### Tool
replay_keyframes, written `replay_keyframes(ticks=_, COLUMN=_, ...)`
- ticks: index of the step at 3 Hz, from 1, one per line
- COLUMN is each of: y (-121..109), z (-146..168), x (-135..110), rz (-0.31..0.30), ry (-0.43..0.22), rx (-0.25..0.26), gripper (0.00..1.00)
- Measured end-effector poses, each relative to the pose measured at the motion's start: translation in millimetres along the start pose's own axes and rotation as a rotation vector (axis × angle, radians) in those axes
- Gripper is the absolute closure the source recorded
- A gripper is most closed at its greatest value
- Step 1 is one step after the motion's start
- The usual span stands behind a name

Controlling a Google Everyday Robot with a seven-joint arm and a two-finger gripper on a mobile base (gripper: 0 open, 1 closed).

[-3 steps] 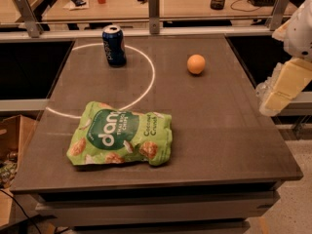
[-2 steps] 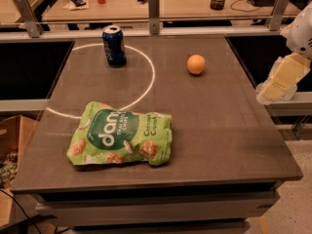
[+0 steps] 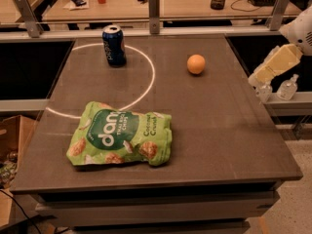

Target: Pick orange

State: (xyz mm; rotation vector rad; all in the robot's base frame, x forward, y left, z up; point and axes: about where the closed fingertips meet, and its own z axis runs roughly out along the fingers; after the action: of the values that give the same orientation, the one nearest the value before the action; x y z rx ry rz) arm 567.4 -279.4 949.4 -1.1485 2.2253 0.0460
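Camera view: approach step. The gripper (image 3: 267,73) hangs off the right edge of the table (image 3: 224,130) — open or closed, can't tell. The orange (image 3: 196,64) sits back-right, untouched, well apart — next call: reach left over it.

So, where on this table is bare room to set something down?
The widest bare patch lies right of the green snack bag, from the orange to the table front edge. Another lies between bag and blue can. The bag fills the front left. The gripper hangs beyond the right edge.
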Motion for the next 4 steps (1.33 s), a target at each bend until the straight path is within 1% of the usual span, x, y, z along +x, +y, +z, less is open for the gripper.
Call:
replay_keyframes(ticks=1, y=-6, z=26, x=-12, rz=0.018, ry=-0.055, rx=-0.035, gripper=0.0)
replay_keyframes(ticks=2, y=-6, z=26, x=-12, rz=0.018, ry=-0.055, rx=-0.035, gripper=0.0)
replay_keyframes(ticks=3, y=1, z=33, x=-11, rz=0.045, ry=-0.075, rx=-0.04, gripper=0.0)
replay_keyframes(ticks=4, y=18, z=54, x=-14, rz=0.077, ry=-0.145, rx=-0.064, gripper=0.0)
